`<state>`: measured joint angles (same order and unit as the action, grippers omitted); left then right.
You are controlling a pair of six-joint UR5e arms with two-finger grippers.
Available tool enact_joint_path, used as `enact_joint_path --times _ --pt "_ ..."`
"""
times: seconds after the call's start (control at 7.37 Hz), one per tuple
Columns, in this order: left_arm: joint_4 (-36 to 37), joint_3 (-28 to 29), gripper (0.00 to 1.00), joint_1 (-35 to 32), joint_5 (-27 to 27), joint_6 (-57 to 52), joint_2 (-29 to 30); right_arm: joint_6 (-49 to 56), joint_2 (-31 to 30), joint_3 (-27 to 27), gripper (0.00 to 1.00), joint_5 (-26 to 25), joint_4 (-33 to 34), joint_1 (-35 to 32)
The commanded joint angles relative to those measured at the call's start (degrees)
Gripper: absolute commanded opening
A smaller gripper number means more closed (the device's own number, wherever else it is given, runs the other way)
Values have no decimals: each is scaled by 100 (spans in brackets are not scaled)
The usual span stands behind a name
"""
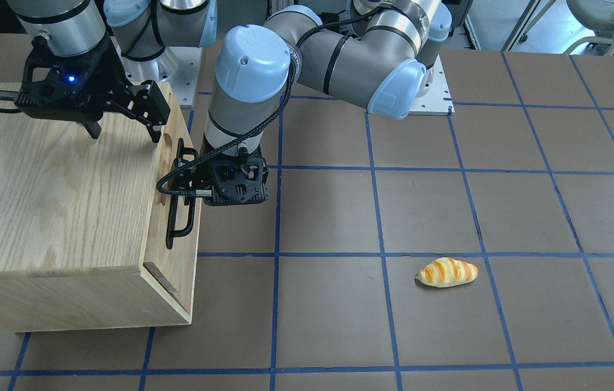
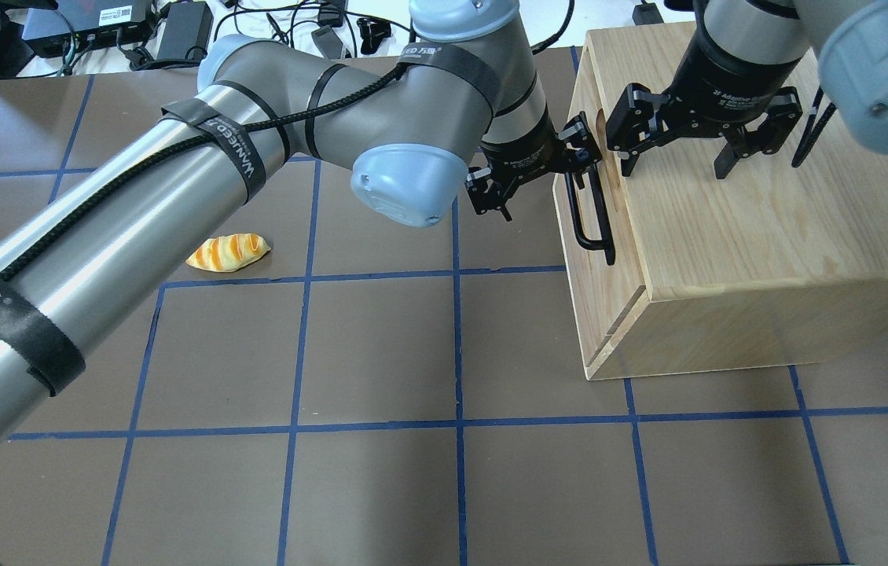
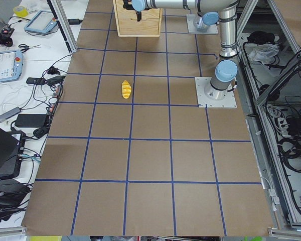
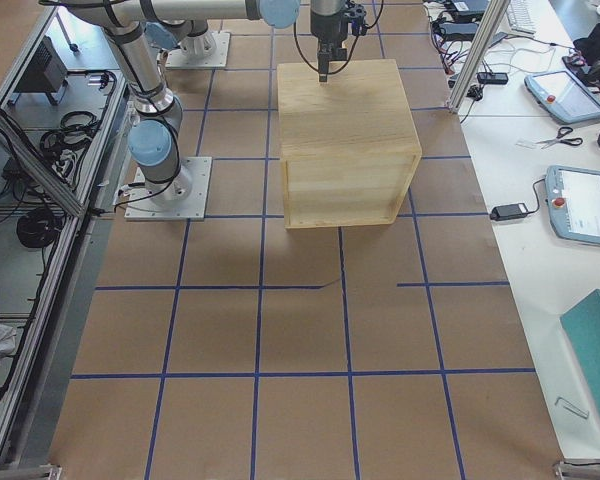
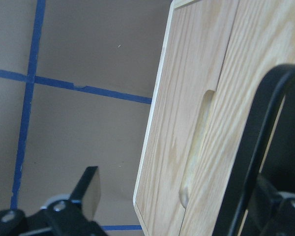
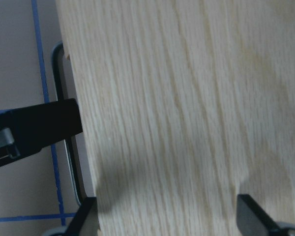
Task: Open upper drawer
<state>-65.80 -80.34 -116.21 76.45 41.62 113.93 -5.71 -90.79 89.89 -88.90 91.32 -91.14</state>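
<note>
The drawer (image 5: 258, 46), in the cabinet (image 2: 766, 236) at the table's right, looks shut or barely out, so the pull is still to do. The left gripper (image 2: 540, 174) has its jaws wide apart with the handle (image 5: 246, 162) between them, not clamped. The right gripper (image 2: 676, 161) is spread and empty over the cabinet top.

Cabinet (image 1: 57, 179) and upper drawer (image 5: 246, 59): light oak, matt, grained. Handle (image 5: 253, 147): black metal, faint sheen. Table (image 1: 448, 206): matt brown board crossed by blue tape. Bread roll (image 1: 446, 272): smooth, glossy. Arm joint caps (image 1: 250, 57): glossy pale-blue plastic.
</note>
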Motion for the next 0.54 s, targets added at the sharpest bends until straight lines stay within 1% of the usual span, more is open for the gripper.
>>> enact_joint_path --times 0.0,0.41 --pt "-143 9 100 19 89 -13 -98 0 0 2 100 4 0 0" --pt "-179 9 100 28 230 -31 -64 0 0 2 100 4 0 0"
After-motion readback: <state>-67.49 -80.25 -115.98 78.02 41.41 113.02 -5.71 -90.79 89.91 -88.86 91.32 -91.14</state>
